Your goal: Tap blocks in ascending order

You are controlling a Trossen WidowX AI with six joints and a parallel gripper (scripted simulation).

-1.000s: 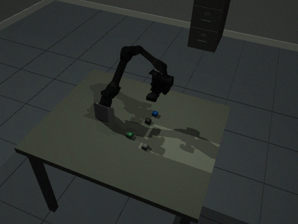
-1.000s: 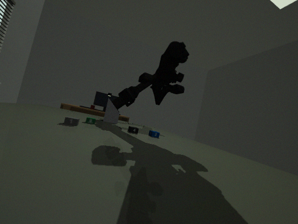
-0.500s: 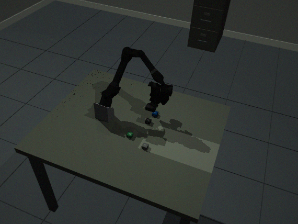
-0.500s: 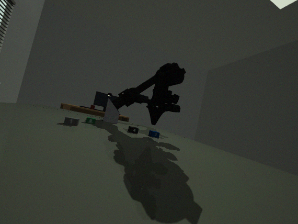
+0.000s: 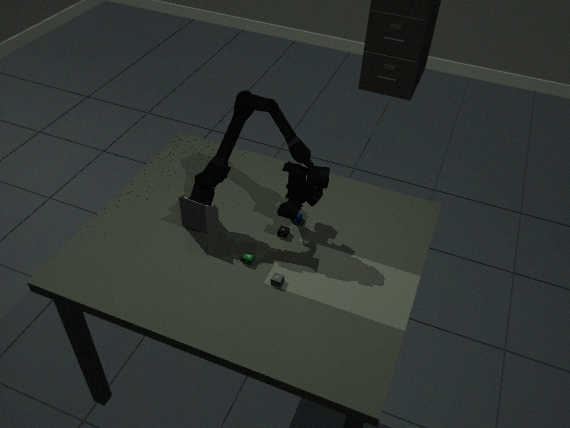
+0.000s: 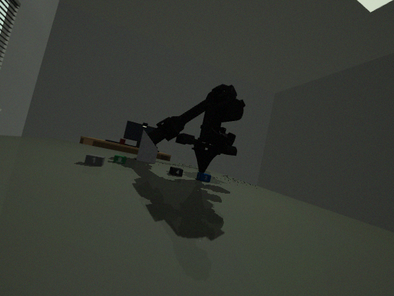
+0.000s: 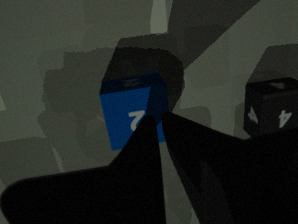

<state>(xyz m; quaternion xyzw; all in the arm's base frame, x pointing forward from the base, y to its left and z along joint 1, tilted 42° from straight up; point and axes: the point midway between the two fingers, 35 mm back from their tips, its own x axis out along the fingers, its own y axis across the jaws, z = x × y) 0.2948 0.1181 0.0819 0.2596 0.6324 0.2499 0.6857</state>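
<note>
My gripper [image 6: 202, 171] [image 7: 157, 122] is shut with nothing between its tips. The tips are close over the blue block [image 5: 299, 218] [image 6: 204, 178] [image 7: 116, 120], which shows a 2; in the wrist view they overlap its right part. Whether they touch it I cannot tell. In the top view the gripper hides its own tips. A black block [image 5: 283, 231] [image 6: 175, 171] [image 7: 267, 115] with a 4 lies beside the blue one. A grey block [image 5: 277, 280] [image 6: 95, 160] shows a 1. A green block [image 5: 248, 258] [image 6: 119, 159] carries a digit too blurred to read surely.
The arm's base stands behind a grey panel [image 5: 198, 216] [image 6: 146, 151] on the table [image 5: 165, 300]. The arm's shadow falls around the blocks, and a bright patch [image 5: 350, 295] lies beside the grey block. A filing cabinet [image 5: 397, 50] stands on the floor beyond.
</note>
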